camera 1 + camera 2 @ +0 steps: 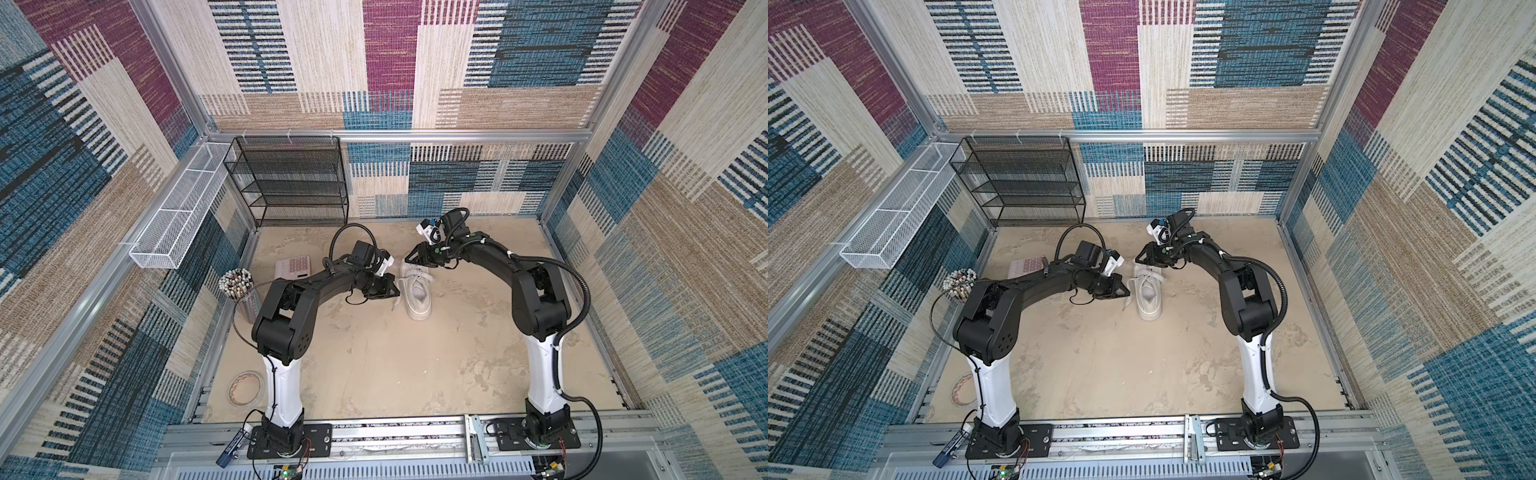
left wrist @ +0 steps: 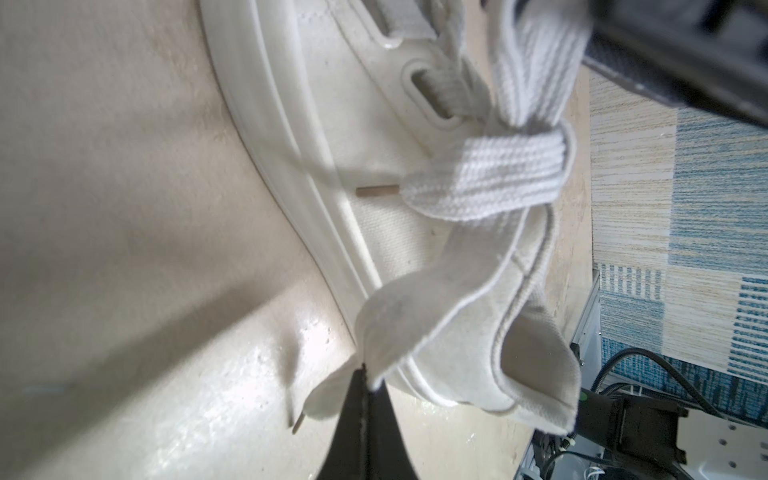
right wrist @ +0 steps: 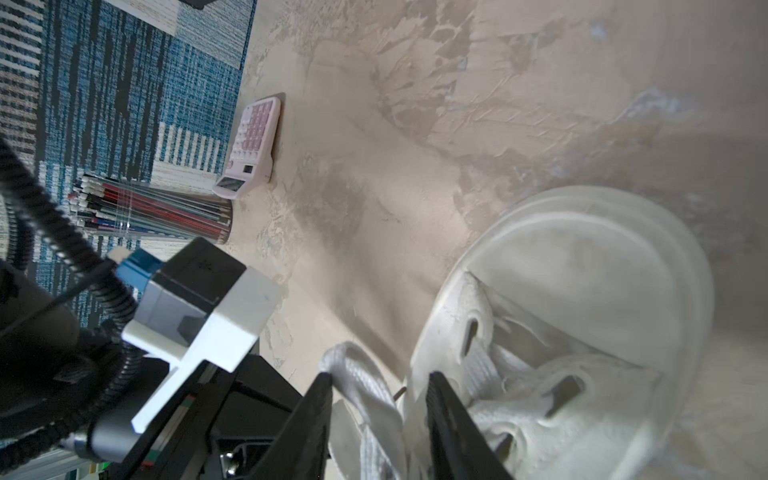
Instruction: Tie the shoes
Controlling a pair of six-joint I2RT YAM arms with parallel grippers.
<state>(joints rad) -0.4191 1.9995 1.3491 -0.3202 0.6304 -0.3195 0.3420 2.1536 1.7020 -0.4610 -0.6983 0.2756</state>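
Note:
The white shoe (image 1: 419, 293) (image 1: 1151, 296) stands mid-table, toe toward the back wall, laces loose. My left gripper (image 1: 397, 291) (image 1: 1128, 292) sits at its left side. In the left wrist view this gripper (image 2: 365, 372) is shut, pinching a flat lace (image 2: 399, 316) near its end beside the sole (image 2: 266, 137); a second lace end (image 2: 478, 183) lies over the shoe's side. My right gripper (image 1: 407, 258) (image 1: 1137, 260) hovers over the toe end. In the right wrist view it (image 3: 380, 376) stands open, a lace loop (image 3: 361, 370) between its fingers, not clamped.
A pink calculator (image 1: 293, 266) (image 3: 253, 145) and a cup of pencils (image 1: 241, 291) (image 3: 153, 208) stand left of the shoe. A black mesh rack (image 1: 291, 183) and a white wire basket (image 1: 178, 216) line the back left. A tape roll (image 1: 245, 388) lies front left.

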